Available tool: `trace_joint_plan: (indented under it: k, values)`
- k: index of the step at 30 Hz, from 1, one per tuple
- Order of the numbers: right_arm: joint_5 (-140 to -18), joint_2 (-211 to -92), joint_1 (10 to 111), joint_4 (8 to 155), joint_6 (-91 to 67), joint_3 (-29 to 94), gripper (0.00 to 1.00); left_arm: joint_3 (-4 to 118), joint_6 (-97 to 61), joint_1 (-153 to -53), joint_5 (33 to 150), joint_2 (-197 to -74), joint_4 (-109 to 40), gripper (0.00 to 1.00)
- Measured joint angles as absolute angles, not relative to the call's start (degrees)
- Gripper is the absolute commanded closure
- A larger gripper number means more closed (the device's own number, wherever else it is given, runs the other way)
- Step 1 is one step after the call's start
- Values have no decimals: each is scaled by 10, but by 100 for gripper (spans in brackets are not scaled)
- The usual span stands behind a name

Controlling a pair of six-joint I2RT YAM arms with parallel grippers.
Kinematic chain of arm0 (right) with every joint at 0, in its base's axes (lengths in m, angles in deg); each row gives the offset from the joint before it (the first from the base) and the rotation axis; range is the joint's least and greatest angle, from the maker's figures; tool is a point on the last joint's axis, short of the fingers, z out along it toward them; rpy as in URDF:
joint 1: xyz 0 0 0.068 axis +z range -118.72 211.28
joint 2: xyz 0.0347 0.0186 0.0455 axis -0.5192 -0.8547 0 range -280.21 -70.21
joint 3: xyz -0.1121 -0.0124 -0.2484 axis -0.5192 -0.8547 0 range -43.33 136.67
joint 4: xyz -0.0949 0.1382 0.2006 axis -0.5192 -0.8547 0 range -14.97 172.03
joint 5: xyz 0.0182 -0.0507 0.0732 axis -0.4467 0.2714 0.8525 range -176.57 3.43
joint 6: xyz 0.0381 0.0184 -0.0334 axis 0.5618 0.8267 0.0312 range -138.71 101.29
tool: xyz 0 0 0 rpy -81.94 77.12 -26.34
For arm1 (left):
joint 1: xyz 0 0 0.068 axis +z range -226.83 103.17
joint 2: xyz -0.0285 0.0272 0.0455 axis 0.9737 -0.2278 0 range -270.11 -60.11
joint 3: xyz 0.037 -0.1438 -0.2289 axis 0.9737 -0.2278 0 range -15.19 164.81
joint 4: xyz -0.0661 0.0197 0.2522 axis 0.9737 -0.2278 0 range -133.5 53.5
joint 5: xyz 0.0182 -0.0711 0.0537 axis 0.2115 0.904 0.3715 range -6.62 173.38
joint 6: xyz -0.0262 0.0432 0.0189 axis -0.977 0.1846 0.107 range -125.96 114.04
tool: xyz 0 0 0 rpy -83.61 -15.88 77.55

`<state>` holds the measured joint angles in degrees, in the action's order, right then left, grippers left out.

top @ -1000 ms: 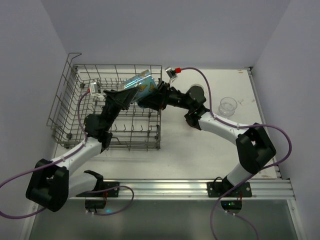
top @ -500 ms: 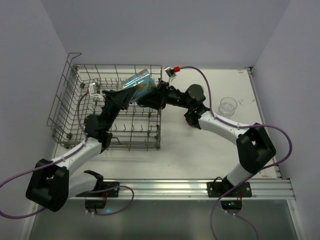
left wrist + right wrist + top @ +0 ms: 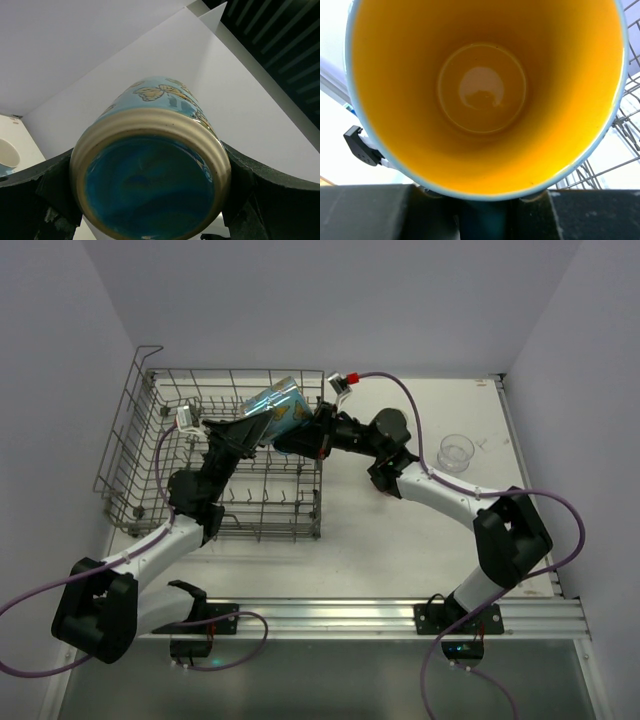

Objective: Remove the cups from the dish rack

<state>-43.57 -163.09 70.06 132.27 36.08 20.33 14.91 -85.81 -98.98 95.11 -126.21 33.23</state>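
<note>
Tumbler (image 3: 277, 408), light blue, hangs tilted over the dish rack's (image 3: 140, 445) far right corner, my left hand (image 3: 252, 426) clamped on its base. Only my right wrist view shows its yellow inside. My right hand (image 3: 303, 436) grips the rim.

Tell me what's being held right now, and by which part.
The left gripper clamps the blue tumbler by its sides near the base. The right gripper grips its open rim.
</note>
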Motion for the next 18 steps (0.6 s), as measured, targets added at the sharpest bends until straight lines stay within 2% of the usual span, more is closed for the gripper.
trace_joint_plan:
  k: [1, 2, 3, 18]
  values:
    - [-436, -1630, 701, 1322, 361, 203, 100, 149, -859, -990, 953, -1262, 332, 59]
    - [-436, -1629, 701, 1321, 361, 203, 100, 149, -859, -990, 955, -1262, 333, 26]
    - [-436, -1627, 701, 1321, 359, 202, 100, 149, -859, -990, 957, -1262, 333, 0]
    - [-444, -1566, 702, 1312, 350, 148, 100, 187, -791, -938, 1101, -1214, 246, 0]
